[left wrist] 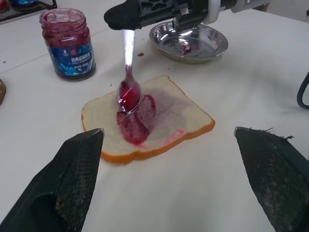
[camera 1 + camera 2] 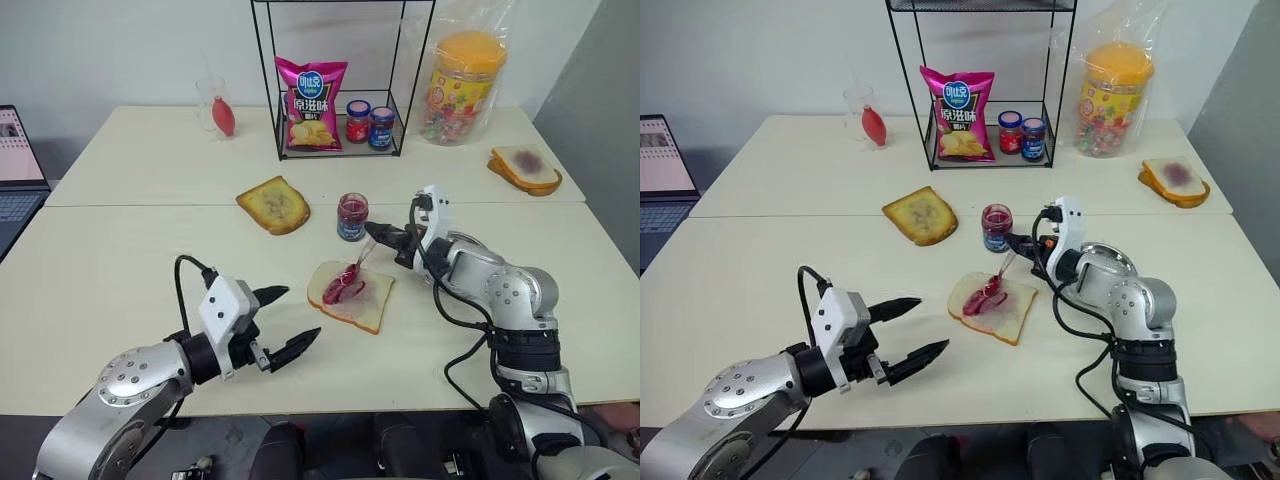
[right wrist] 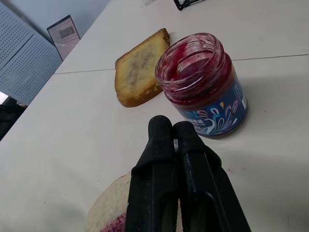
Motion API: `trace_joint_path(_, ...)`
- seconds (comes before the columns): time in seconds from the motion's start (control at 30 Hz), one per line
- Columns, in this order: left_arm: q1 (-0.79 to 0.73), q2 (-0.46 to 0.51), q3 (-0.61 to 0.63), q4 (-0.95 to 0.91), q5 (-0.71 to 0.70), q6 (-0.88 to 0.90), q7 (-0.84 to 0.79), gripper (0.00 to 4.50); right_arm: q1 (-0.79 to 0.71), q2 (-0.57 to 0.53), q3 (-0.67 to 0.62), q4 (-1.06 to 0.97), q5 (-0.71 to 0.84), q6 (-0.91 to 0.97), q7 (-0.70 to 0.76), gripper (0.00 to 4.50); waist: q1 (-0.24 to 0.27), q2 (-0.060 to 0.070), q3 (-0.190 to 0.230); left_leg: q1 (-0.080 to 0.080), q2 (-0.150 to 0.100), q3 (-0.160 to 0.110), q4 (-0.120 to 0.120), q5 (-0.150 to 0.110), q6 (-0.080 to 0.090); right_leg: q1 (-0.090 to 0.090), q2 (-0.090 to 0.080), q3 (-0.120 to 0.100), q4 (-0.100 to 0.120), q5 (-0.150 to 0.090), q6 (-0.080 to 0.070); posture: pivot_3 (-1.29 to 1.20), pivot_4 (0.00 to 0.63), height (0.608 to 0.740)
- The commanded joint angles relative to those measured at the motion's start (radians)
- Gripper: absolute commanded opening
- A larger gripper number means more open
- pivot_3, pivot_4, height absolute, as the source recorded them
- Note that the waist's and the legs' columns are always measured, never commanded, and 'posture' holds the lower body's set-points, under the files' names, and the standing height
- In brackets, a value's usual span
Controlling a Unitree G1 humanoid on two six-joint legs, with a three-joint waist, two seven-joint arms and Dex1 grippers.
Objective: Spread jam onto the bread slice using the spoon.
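The bread slice [image 2: 365,301] lies near the table's front middle with a purple jam smear in its centre. My right gripper [image 2: 385,235] is shut on the handle of the spoon [image 1: 128,72]. The spoon slants down, and its jam-coated bowl rests on the smear. The open jam jar [image 2: 352,217] with the blue label stands just behind the bread, close in front of the right gripper [image 3: 171,124]. My left gripper [image 2: 300,313] hovers open to the left of the bread, pointing at it, with nothing between its fingers [image 1: 72,183].
A round steel plate [image 1: 188,41] sits beyond the bread by the right arm. A browner toasted slice [image 2: 273,204] lies left of the jar. At the back stand a wire rack [image 2: 340,150] with a crisp bag and two jars, a sweets tub [image 2: 462,85] and a glass [image 2: 218,108]. Thick slices [image 2: 525,168] lie far right, a laptop [image 2: 20,160] far left.
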Motion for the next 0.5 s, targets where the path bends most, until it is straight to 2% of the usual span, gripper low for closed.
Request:
trace_joint_path(0.03, -0.018, 0.025, 0.005, 0.024, 0.012, -0.039, -0.043, 4.5, -0.006, -0.019, -0.056, -0.032, 0.023, 0.027, -0.018, 0.03, 0.0, 0.0, 0.0, 0.0, 0.0, 0.0, 0.0, 0.0, 0.0, 0.0, 0.0, 0.0, 0.0, 0.0, 0.0, 0.0, 0.15, 0.74)
trace_joint_path(0.2, -0.096, 0.081, -0.024, 0.104, 0.063, -0.103, -0.132, 4.5, -0.041, 0.067, -0.272, -0.08, 0.347, 0.225, -0.104, 0.03, 0.0, 0.0, 0.0, 0.0, 0.0, 0.0, 0.0, 0.0, 0.0, 0.0, 0.0, 0.0, 0.0, 0.0, 0.0, 0.0, 0.15, 0.74)
trace_joint_path(0.33, -0.239, 0.093, -0.049, 0.208, 0.074, -0.136, -0.198, 4.5, 0.004, 0.006, -0.317, -0.158, 0.386, 0.26, -0.14, 0.03, 0.003, 0.0, 0.0, -0.001, 0.0, -0.001, 0.0, 0.0, 0.0, 0.0, 0.001, -0.001, 0.0, 0.0, 0.0, 0.0, 0.15, 0.74)
trace_joint_path(0.5, -0.435, 0.081, -0.161, 0.344, 0.124, -0.189, -0.315, 4.5, 0.021, -0.07, -0.423, -0.211, 0.43, 0.222, -0.23, 0.03, 0.001, 0.0, 0.001, -0.002, 0.0, 0.0, 0.0, 0.0, 0.0, -0.001, 0.0, 0.0, -0.001, 0.0, 0.0, 0.0, 0.15, 0.74)
